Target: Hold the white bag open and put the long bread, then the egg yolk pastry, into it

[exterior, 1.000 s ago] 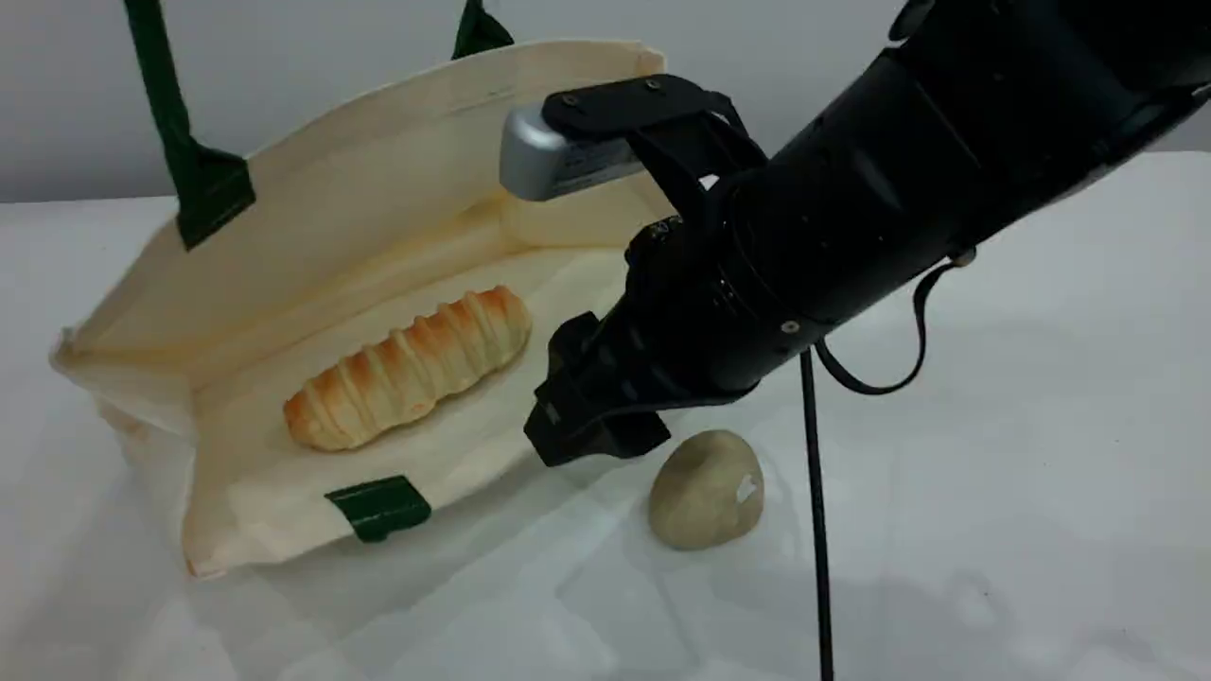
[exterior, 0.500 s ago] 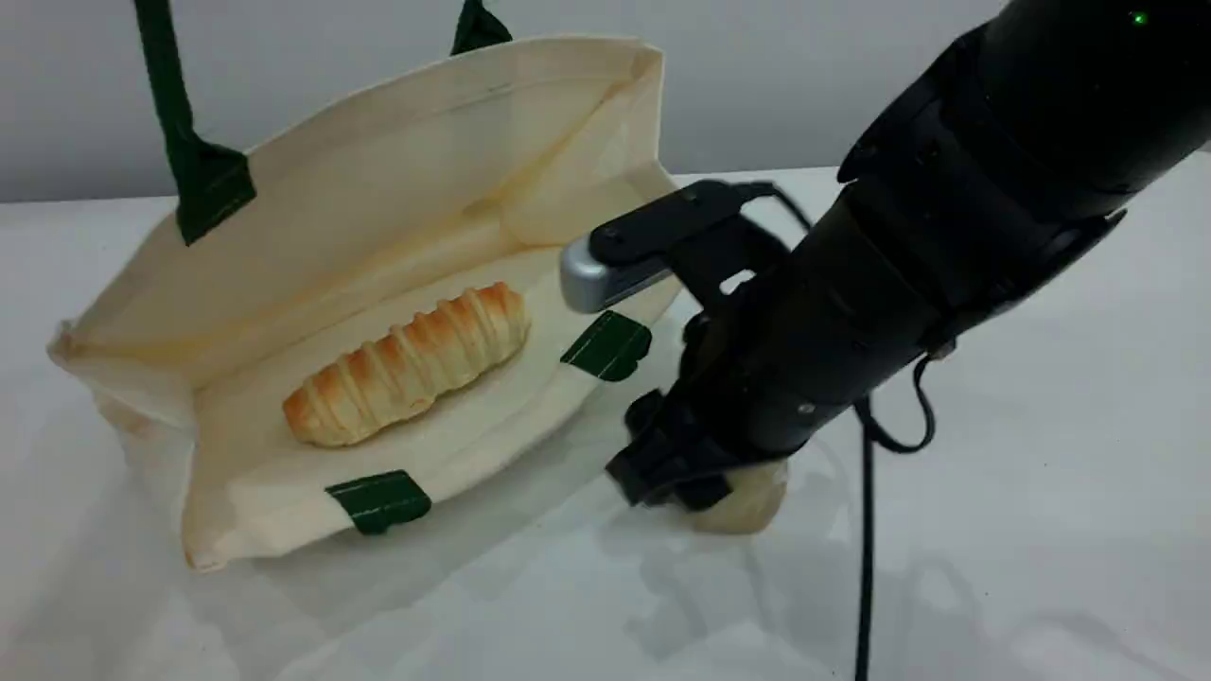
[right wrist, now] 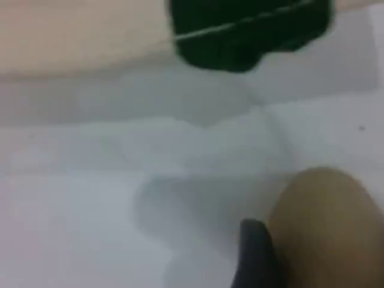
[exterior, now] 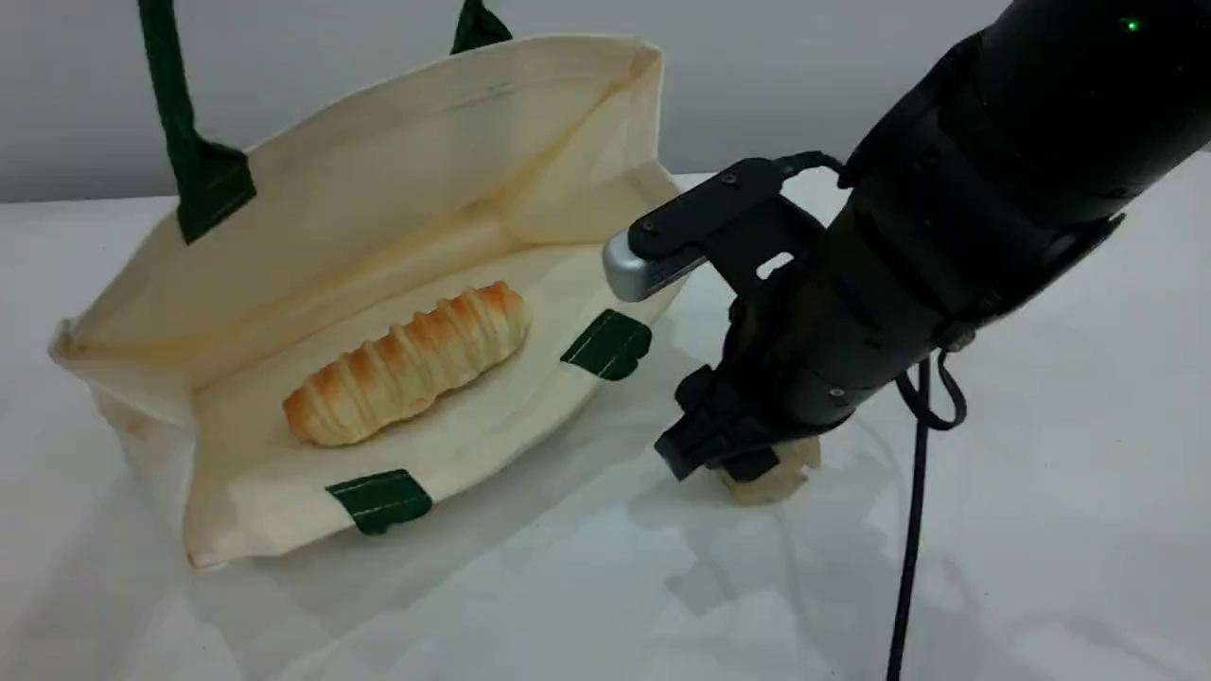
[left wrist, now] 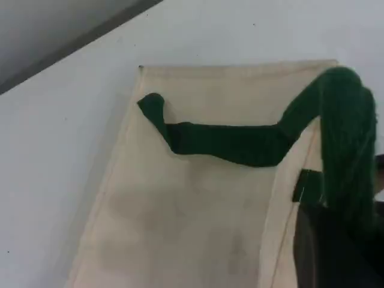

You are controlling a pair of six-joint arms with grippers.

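The right gripper (exterior: pixel 728 462) was down over the pastry (exterior: pixel 781 473), which sat on the table (exterior: pixel 1041 473) directly beneath it and mostly hidden by it. The jaws stood apart, one dark fingertip (right wrist: pixel 255 252) just beside the pastry's rounded flank, with no visible squeeze yet. The risk lay in that shape: a smooth, egg-like tan lump offers sloping sides, so jaws closing off-centre could squirt it sideways or roll it away across the glossy white tabletop. Too hard a pinch might also dent what looked like a soft crust. The bag (exterior: pixel 397 180), limp cream canvas, lay to the gripper's left with its mouth facing it and a green patch (exterior: pixel 607 345) on the near lip. That floppy lip could catch the pastry on the way in. The bread (exterior: pixel 407 364), a long, ridged, golden-orange bun, already rested inside, further left. The left gripper (left wrist: pixel 336 249) was clamped shut on the green woven strap (left wrist: pixel 240 144), and a slip there would let the bag's upper wall sag over the opening.
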